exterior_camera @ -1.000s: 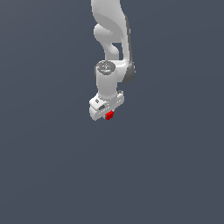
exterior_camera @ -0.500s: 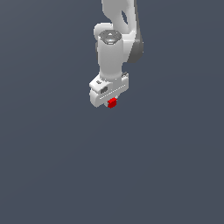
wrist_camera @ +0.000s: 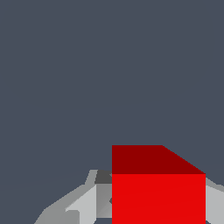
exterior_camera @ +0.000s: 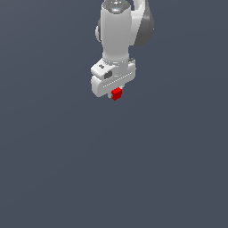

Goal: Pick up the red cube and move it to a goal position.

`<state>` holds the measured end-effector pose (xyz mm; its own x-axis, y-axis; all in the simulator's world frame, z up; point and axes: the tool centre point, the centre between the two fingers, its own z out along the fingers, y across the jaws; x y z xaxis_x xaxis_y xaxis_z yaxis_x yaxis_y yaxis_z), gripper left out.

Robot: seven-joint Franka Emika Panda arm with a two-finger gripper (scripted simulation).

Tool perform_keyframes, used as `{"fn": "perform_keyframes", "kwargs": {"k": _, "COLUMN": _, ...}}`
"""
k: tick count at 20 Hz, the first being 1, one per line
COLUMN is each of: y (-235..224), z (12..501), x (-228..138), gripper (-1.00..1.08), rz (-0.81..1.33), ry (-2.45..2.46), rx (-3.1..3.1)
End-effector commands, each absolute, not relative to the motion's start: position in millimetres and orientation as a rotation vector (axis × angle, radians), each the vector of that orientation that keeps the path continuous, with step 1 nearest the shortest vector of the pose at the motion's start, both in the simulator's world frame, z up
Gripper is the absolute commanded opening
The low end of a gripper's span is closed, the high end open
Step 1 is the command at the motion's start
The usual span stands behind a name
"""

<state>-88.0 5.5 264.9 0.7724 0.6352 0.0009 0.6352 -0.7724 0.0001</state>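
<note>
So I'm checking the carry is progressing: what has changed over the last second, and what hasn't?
The gripper has moved upward in the exterior view and slightly toward that view's right, carrying the red cube with it; the arm's wrist has also turned a little. Nothing was let go or newly grasped: the cube stays clamped between the fingers, as the wrist view shows. The plain grey background is unchanged.

In the exterior view, the arm [exterior_camera: 118, 31] is cut off by the top edge. The red cube is in view below the gripper [exterior_camera: 116, 91] body, and the fingers are too small to resolve. In the wrist view, the bottom edge crops the red cube [wrist_camera: 158, 197] and the fingers [wrist_camera: 83, 205].
</note>
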Motion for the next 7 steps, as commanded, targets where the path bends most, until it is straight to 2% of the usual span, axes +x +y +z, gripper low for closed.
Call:
{"fn": "perform_keyframes", "kwargs": {"k": 1, "y": 6.8, "z": 274.9, "x": -87.8, "gripper": -1.0, "rz": 0.0, "ry": -1.059, "rx": -2.957}}
{"fn": "perform_keyframes", "kwargs": {"k": 7, "y": 7.8, "z": 282.9, "x": -86.3, "gripper": -1.0, "rz": 0.0, "ry": -1.059, "rx": -2.958}}
